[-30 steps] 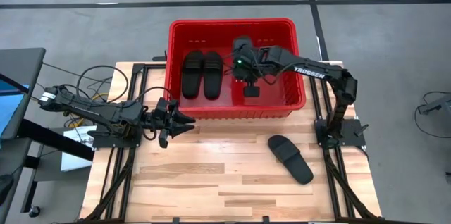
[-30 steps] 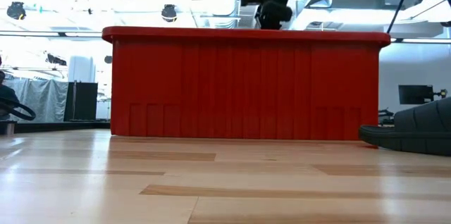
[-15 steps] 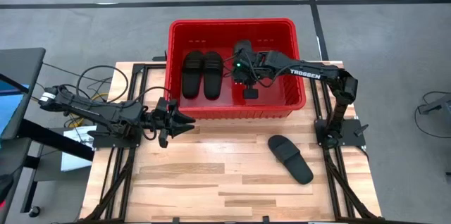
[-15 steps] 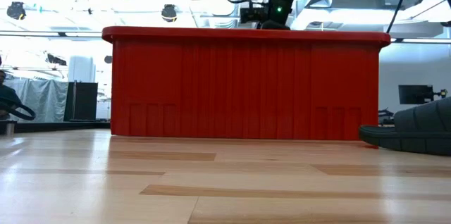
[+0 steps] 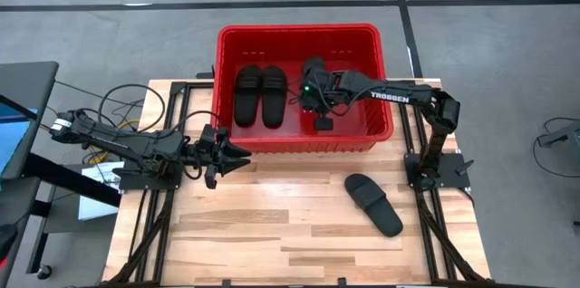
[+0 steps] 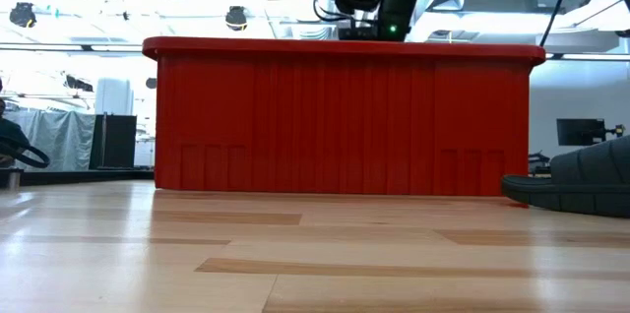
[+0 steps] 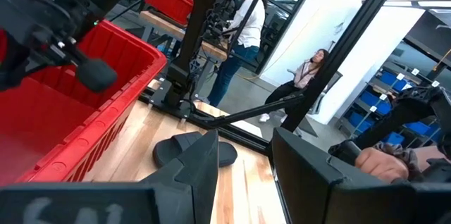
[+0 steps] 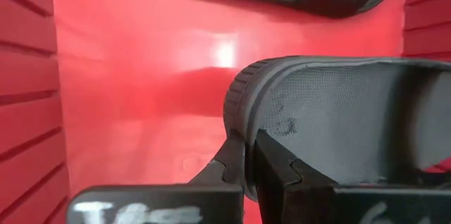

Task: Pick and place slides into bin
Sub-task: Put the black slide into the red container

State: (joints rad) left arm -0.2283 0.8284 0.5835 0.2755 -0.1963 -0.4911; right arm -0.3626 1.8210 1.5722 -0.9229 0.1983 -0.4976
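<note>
The red bin (image 5: 304, 139) stands at the table's far middle. Two black slides (image 5: 249, 95) (image 5: 274, 95) lie side by side on its floor at the left. My right gripper (image 5: 313, 78) reaches into the bin from the right and is shut on a third slide (image 5: 313, 62), which also shows in the right wrist view (image 8: 345, 118). A fourth slide (image 5: 373, 204) lies flat on the table at the near right. My left gripper (image 5: 241, 154) hovers open and empty just in front of the bin's near wall. My right gripper pinches the slide's sole edge (image 8: 243, 122) between its two fingers (image 8: 271, 164), close to one rounded end. The fingers point down into the bin. The slide is over the bin's red floor, where it casts a shadow; I cannot tell whether its far end touches.
The bin's near wall (image 6: 345, 116) rises high in the low view and hides its inside. Bare wooden table (image 5: 272, 234) lies in front of the bin. People show beyond the table in the left wrist view (image 7: 243, 13).
My right gripper, shut on the slide, has moved lower inside the bin. My left gripper has kept still.
</note>
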